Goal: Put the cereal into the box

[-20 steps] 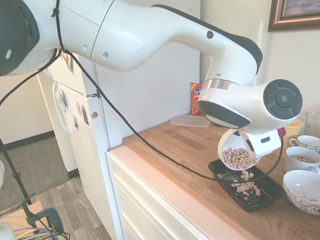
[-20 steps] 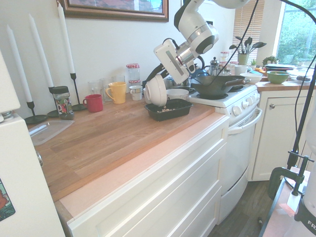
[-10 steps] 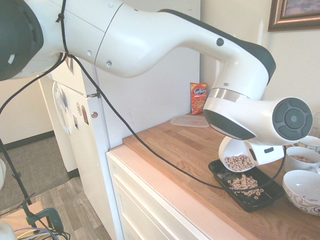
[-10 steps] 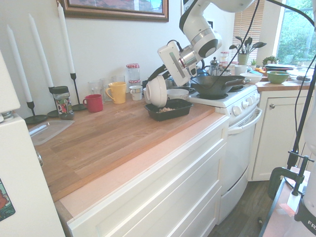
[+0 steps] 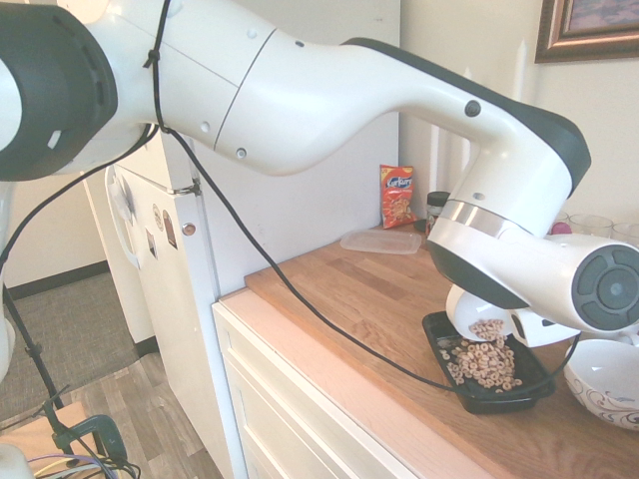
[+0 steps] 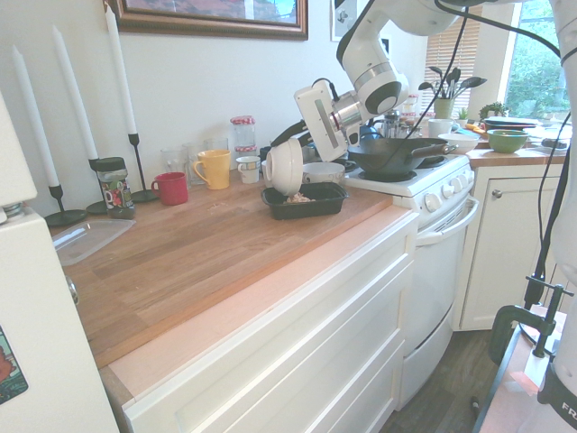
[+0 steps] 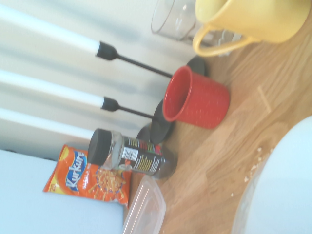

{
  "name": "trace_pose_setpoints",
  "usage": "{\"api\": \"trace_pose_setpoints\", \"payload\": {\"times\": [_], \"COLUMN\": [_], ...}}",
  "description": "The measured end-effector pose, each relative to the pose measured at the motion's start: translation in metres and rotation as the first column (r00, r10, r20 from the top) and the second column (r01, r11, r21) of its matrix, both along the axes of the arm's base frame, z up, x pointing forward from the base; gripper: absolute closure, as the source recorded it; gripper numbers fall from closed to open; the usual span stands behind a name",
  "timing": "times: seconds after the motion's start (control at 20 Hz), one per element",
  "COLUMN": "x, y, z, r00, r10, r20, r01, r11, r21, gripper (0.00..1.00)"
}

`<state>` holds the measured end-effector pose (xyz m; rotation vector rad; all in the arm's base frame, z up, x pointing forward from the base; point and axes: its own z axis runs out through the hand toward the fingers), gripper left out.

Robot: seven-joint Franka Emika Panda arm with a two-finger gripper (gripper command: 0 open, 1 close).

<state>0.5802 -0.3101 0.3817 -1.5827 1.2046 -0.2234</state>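
Cereal (image 5: pixel 484 367): small tan rings, matte, loose heap in black box (image 5: pixel 504 405), below gripper (image 6: pixel 281 141). A smaller lot still inside white bowl (image 6: pixel 285 169), at its lowered mouth.

Gripper: closed on bowl rim, bowl tipped well over, mouth toward box, low over one end of it. Can't tell if bowl touches box rim.

Progress (judged): pour well along, most of visible cereal in box. Left: last rings out, prob. a bit more tilt or a light shake, then bowl upright & away. Risk: rings over near edge if bowl drifts off box.

Matl's: box = thin glossy plastic, shallow, rect., rounded corners. Bowl = smooth, round, prob. ceramic, so slip poss. at rim. Counter (image 6: pixel 198 239) = wood, striped grain, under box. Pale specks (image 7: pixel 253 168) on wood nr bowl; can't tell if crumbs.

Further from gripper: patterned bowl (image 5: pixel 603 379), white w/ scrollwork, just beside box; yellow mug (image 6: pixel 215 170), then red mug (image 6: pixel 170 188); clear flat container (image 5: pixel 381 241), thin plastic, well apart; snack bag (image 5: pixel 396 197), orange, crinkly, upright behind container.
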Motion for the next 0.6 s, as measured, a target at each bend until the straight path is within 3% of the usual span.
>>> {"api": "trace_pose_setpoints", "payload": {"times": [0.6], "x": [0.0015], "y": [-0.0049], "z": [-0.0034], "r00": [0.998], "r10": [-0.003], "r20": [0.06], "r01": [0.0], "r11": [0.999], "r21": [0.048], "gripper": [1.0]}}
